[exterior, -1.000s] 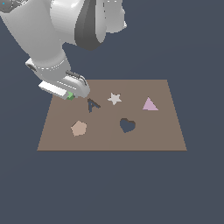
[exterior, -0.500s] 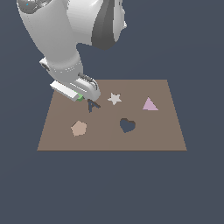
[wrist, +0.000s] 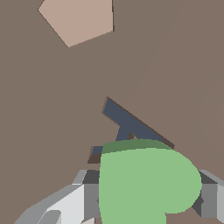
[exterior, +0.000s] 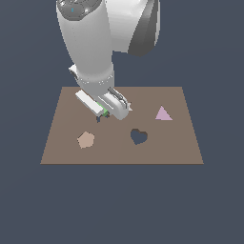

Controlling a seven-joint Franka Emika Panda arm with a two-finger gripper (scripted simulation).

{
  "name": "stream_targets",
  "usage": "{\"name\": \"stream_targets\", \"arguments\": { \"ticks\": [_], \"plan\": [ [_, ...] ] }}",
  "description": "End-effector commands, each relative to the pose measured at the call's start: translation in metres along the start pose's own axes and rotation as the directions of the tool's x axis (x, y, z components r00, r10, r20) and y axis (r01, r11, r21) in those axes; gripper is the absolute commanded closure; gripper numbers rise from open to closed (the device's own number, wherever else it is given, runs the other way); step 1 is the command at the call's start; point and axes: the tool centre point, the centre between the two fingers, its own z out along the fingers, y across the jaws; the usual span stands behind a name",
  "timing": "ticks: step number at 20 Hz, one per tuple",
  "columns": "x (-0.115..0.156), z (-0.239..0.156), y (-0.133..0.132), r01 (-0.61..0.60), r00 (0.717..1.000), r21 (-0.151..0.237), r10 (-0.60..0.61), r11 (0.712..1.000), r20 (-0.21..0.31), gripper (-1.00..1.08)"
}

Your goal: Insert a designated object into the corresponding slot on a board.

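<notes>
While the exterior view shows the white arm leaning low over the brown board (exterior: 57,152), its gripper (exterior: 106,113) carries a sliver of green, the heart block (exterior: 104,112), clear of the surface, presumably so it can travel to the dark heart slot (exterior: 138,136), which lies well apart toward that view's right. A tan pentagon (exterior: 86,139) and pink triangle (exterior: 163,114) rest flat on the board. Around it is plain dark grey ground.

From the wrist view, the green heart fills the foreground, pinched between grey fingers (wrist: 209,192) closed against its sides. Beneath it sits the dark letter-A hole (wrist: 124,123), not its match.
</notes>
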Motion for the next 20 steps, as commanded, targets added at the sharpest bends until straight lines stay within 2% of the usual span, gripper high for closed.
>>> {"name": "stream_targets", "arguments": {
  "ticks": [1, 11, 20],
  "plan": [
    [-0.007, -0.001, -0.020, -0.059, 0.998, 0.000, 0.059, 0.998, 0.000, 1.08],
    [-0.017, -0.004, -0.097, -0.268, 0.964, 0.000, 0.268, 0.964, 0.000, 1.08],
    [-0.014, -0.005, -0.141, -0.385, 0.923, 0.000, 0.385, 0.923, 0.000, 1.08]
  ]
}}
